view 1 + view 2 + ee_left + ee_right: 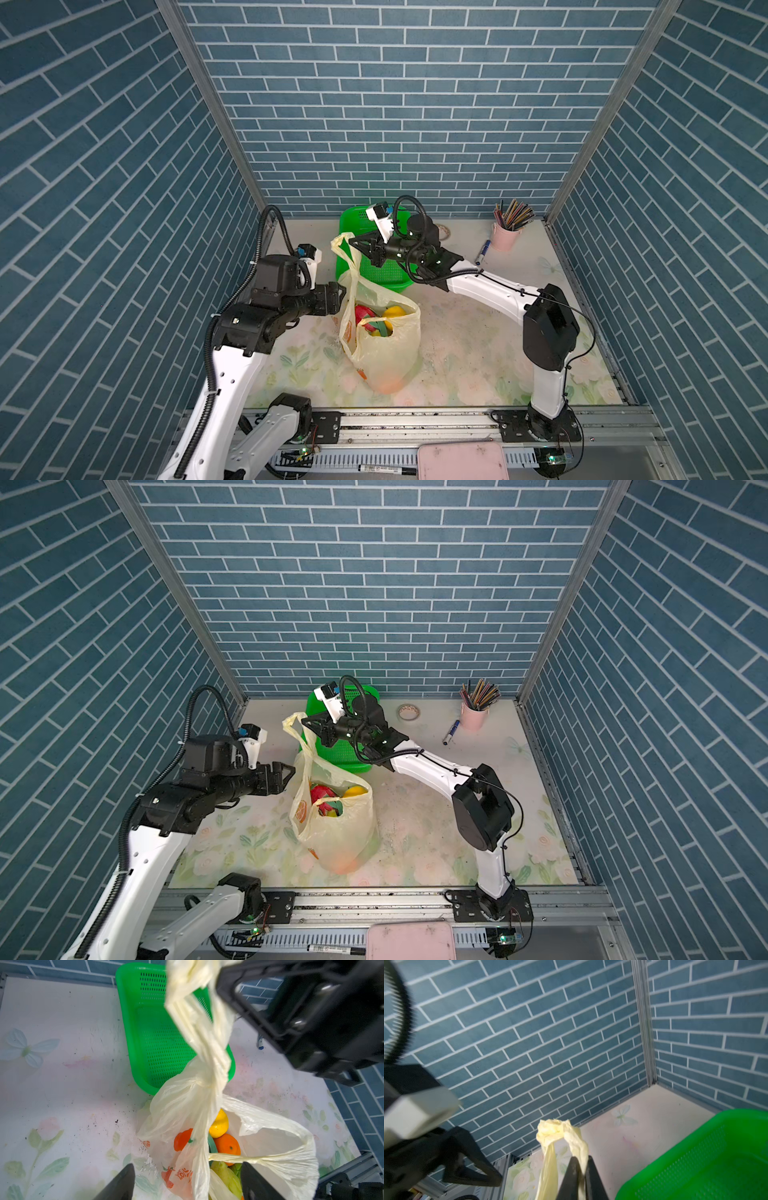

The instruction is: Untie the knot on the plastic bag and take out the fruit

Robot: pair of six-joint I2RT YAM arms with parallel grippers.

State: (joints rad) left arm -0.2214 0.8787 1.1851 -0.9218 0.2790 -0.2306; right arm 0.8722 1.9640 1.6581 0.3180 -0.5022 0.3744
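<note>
The limp, likely slippery plastic bag (pixel 386 353) is pinched at its handle (pixel 548 1159) by the right claw (pixel 580 1160); the left claw (pixel 341 299) is released.

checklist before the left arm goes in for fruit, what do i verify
1. Right gripper shut on the raised handle: ok.
2. Left gripper open, nothing in it: ok.
3. Bag mouth open, with fruit showing inside: ok.
4. Knot fully undone: cannot tell; the raised strip looks twisted there.
5. Clear way into the mouth: not ok; the loose handle lies across it, just ahead of the left fingers.
6. Basket beside the bag, no fruit seen in it: ok.
</note>
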